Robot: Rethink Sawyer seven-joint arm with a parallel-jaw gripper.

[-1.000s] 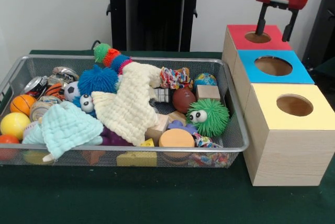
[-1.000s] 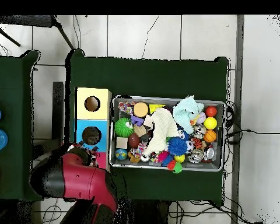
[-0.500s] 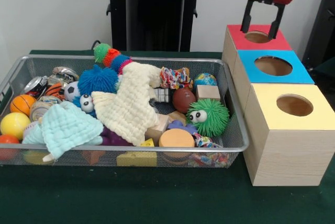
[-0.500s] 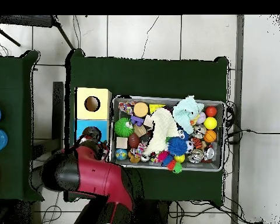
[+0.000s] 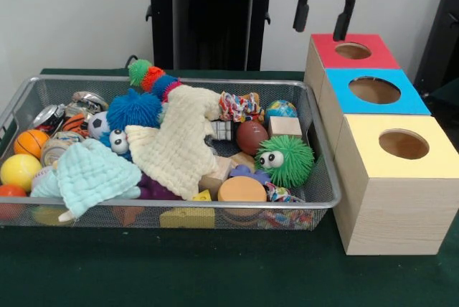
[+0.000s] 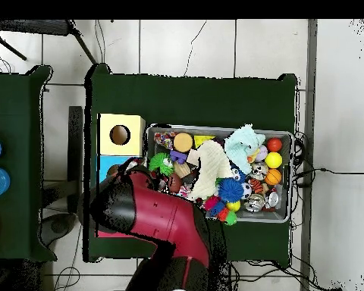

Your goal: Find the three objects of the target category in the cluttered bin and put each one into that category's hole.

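The wire mesh bin (image 5: 179,206) is full of toys and cloths; it also shows in the overhead view (image 6: 223,127). No clear water bottles show in either view; they are hidden or out of the bin. The round hole (image 5: 353,51) in the red-topped box is uncovered. My gripper (image 5: 318,32) hangs open and empty, high above the gap between the bin's far right corner and the red box. In the overhead view my red arm (image 6: 155,216) covers the red box, most of the blue box and the bin's left end.
The blue-topped box (image 5: 374,90) and the yellow-topped box (image 5: 404,144) stand in a row nearer the camera. A cream cloth (image 5: 179,142) and a mint cloth (image 5: 90,171) cover much of the pile. Shiny cans (image 5: 50,115) lie at the far left.
My gripper has risen and moved left, from right over the red hole to beside the red box. In the overhead view the arm has swung over the bin's left end.
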